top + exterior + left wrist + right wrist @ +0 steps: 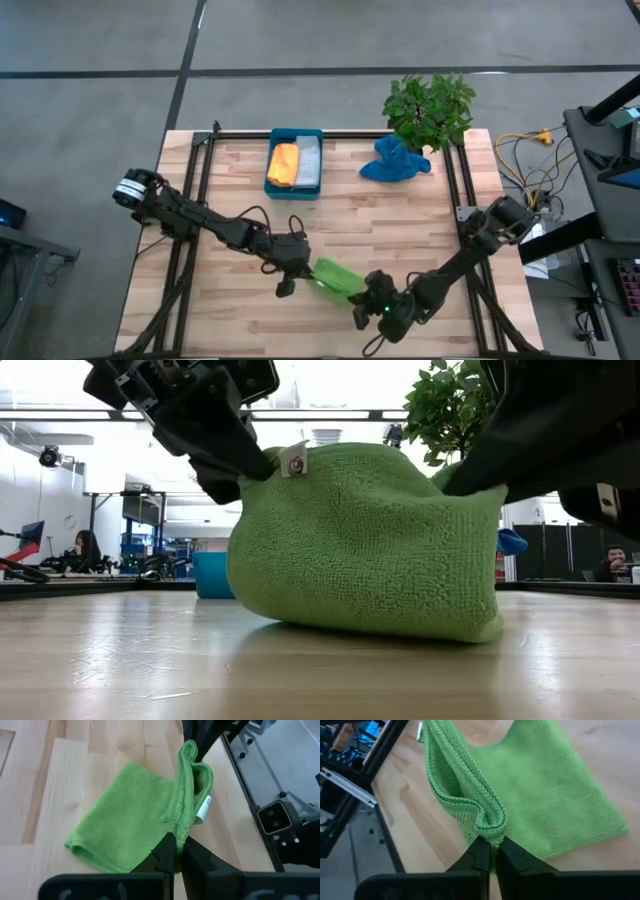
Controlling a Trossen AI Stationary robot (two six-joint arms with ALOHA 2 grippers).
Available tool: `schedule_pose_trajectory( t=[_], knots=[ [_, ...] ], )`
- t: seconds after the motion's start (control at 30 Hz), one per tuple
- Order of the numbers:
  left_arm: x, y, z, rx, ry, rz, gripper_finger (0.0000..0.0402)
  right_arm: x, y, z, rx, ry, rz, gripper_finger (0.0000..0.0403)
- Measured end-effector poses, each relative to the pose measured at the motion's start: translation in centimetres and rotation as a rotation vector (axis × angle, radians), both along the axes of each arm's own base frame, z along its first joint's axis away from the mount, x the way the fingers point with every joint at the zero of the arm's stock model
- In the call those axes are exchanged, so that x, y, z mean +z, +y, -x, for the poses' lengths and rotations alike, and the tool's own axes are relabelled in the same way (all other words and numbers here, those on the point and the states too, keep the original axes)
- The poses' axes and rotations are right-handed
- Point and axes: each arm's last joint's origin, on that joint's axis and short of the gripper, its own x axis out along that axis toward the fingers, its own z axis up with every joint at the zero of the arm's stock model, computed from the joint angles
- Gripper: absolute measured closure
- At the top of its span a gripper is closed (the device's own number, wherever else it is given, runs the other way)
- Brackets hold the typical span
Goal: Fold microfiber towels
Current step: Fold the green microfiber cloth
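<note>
The lime green towel [335, 277] lies near the table's front edge between my two grippers, doubled over. In the low view it stands like a pouch, with its lower fold [380, 625] on the wood. My left gripper [297, 272] is shut on its left top corner, beside the white tag [295, 460]. My right gripper [362, 300] is shut on its right top corner. The blue towel [395, 163] lies crumpled at the far right. The orange towel [284, 165] and the grey towel [308, 162] lie in the teal tray. My left gripper pinches the towel's bunched hemmed edge [176, 832] between its two fingers, at the corner next to the tag. The fingers slant down from the table's left. That corner is lifted and the towel hangs below it onto the table. My right gripper pinches two hemmed edges together [491, 831] between its two fingers, at the corner away from the tag. It slants down from the table's right. The corner is raised, and the cloth's top edge runs fairly straight between the two holds.
The teal tray [272, 150] stands at the far middle. A potted plant [430, 105] stands at the far right corner, behind the blue towel. Black frame rails [190, 230] run along both table sides. People sit in the room beyond the table [85, 550].
</note>
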Motion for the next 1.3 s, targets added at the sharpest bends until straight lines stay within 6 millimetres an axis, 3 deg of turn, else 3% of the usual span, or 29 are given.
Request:
schedule_pose_trajectory(
  t=[0.47,1.0,1.3],
  knots=[
    [-4.1,0.9,-2.3,0.046,0.082,0.051,0.0401,-1.4,-0.7,1.0,-0.055,0.054,-0.094,0.0394],
    [-4.1,2.8,-2.8,0.098,0.066,0.051,0.0401,-2.4,-1.8,2.0,-0.136,0.061,-0.127,0.0394],
    [-3.9,3.8,-3.1,0.126,0.052,0.051,0.0401,-2.0,-3.0,2.6,-0.133,0.065,-0.117,0.0394]
  ],
)
